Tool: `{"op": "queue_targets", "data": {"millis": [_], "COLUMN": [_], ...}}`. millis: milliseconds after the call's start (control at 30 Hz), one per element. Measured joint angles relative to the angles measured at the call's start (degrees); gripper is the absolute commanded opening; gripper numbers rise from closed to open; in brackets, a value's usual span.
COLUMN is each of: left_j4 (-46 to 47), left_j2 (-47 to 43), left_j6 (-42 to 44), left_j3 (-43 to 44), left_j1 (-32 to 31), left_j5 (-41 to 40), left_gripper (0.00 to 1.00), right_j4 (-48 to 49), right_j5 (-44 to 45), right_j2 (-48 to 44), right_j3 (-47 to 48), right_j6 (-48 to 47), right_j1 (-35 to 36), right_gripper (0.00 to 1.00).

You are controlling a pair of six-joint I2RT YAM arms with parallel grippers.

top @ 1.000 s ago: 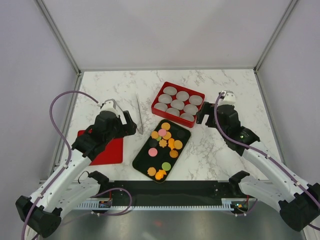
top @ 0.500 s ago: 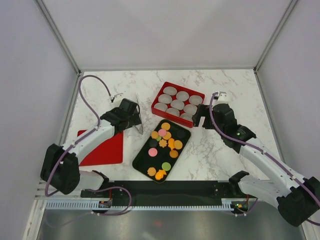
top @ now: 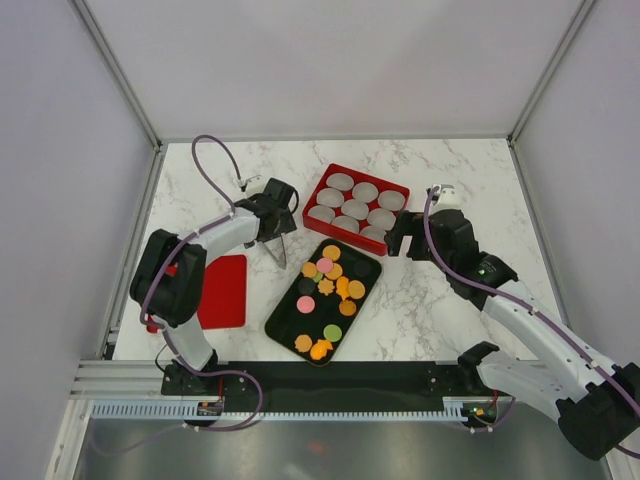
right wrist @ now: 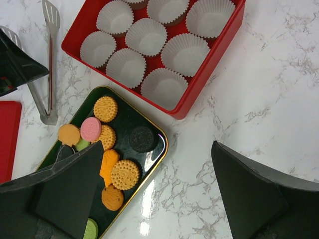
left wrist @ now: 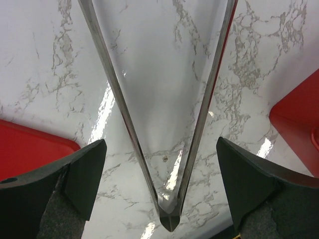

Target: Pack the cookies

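- The cookies [top: 330,285], small flat discs that were mostly orange with some pink, green and dark ones, lay loose on a black oblong tray with a gold rim [top: 283,322] at the middle of the white marble table [top: 450,180]. None had been packed.
- A red square box [top: 310,213] of white pleated paper cups [top: 355,208] stood just beyond the tray, touching or nearly touching its far corner. It was probably set that close so each cookie had only a short way to travel.
- Slim steel tongs [top: 281,255] lay on the table left of the tray, with a flat red lid [top: 222,291] further left.
- The left gripper [top: 275,222] hovered over the tongs with its jaws wide and empty. This looked like the approach to pick up the tool for lifting cookies.
- The right gripper [top: 400,232] hung beside the box's near right corner, jaws likewise wide and holding nothing, apparently waiting.
- The left wrist view showed what the overhead one hid. The tongs [left wrist: 125,117] ran between the two black fingers [left wrist: 82,174] with a gap on each side, and their joined end pointed towards the camera.
- The right wrist view gave detail that was lost from above:
  - the embossed faces of the cookies [right wrist: 124,174];
  - every paper cup [right wrist: 164,87] was empty;
  - the tongs [right wrist: 49,64] had flat spatula tips at their far end.
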Motion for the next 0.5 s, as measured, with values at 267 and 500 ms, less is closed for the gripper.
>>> {"op": "queue_targets", "data": {"millis": [267, 500], "left_j4": [-0.1, -0.4], "left_j2": [5.4, 7.8], "left_j6": [-2.6, -3.5], "left_j3": [3.2, 3.8], "left_j1": [0.6, 2.1], "left_j5": [-0.5, -0.7], "left_gripper": [1.00, 0.99], "right_j4": [-1.1, -1.2], "right_j5": [-0.2, -0.4], "right_j2": [-0.8, -0.9], "right_j3": [0.0, -0.1], "right_j6": [-0.4, -0.5], "right_j1": [0.0, 0.0], "right_gripper": [0.98, 0.98]}}
